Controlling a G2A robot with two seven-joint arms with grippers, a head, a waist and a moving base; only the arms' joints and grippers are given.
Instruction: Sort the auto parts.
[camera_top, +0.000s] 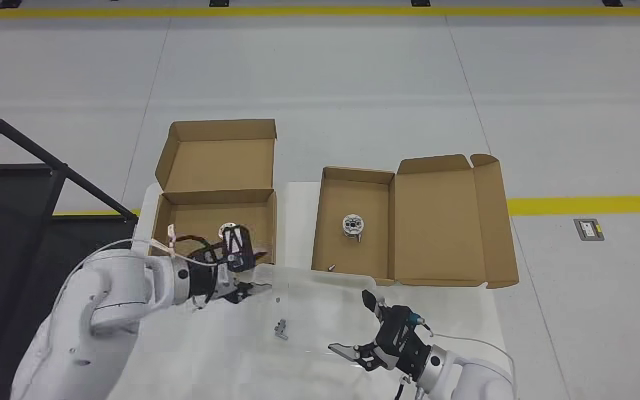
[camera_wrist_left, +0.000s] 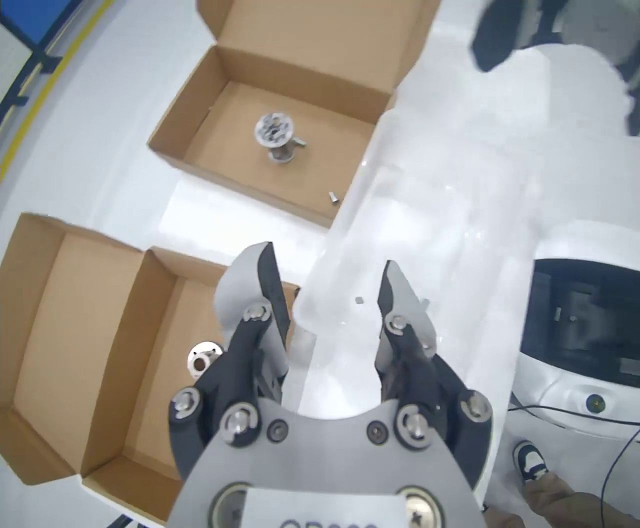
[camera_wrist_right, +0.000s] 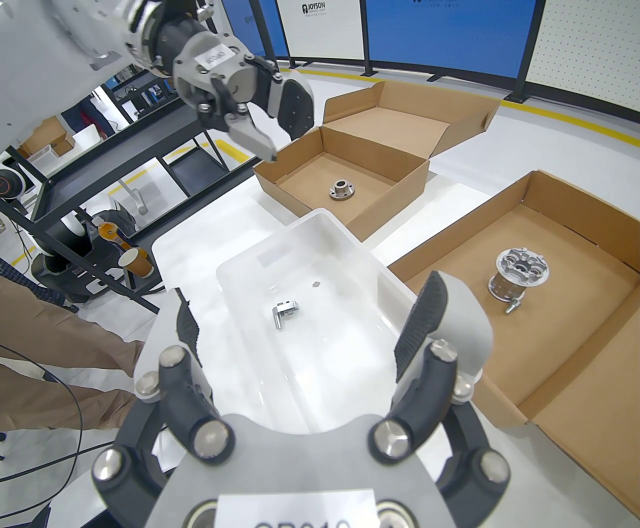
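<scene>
A clear plastic bin (camera_top: 318, 300) (camera_wrist_right: 320, 215) stands at the table's front middle. In it lie a small metal bracket (camera_top: 281, 328) (camera_wrist_right: 284, 312) and a tiny metal piece (camera_wrist_right: 315, 285) (camera_wrist_left: 359, 300). My left gripper (camera_top: 250, 268) (camera_wrist_left: 330, 295) (camera_wrist_right: 287, 137) hangs open and empty above the bin's left end, beside the left cardboard box (camera_top: 215, 205) (camera_wrist_left: 100, 320), which holds a metal flange (camera_wrist_left: 202, 361) (camera_wrist_right: 341, 191). My right gripper (camera_top: 352, 325) (camera_wrist_right: 307, 330) is open and empty over the bin's right end. The right box (camera_top: 345, 180) (camera_wrist_right: 575, 320) holds a finned cylindrical part (camera_top: 352, 224) (camera_wrist_left: 275, 135) (camera_wrist_right: 520, 275) and a small pin (camera_top: 328, 267) (camera_wrist_left: 332, 197).
Both boxes have their lids folded open: the left lid (camera_top: 218, 152) lies to the back, the right lid (camera_top: 450, 220) to the right. A black rack (camera_wrist_right: 125, 165) with a bottle and a paper cup (camera_wrist_right: 137, 262) stands off the table's left side.
</scene>
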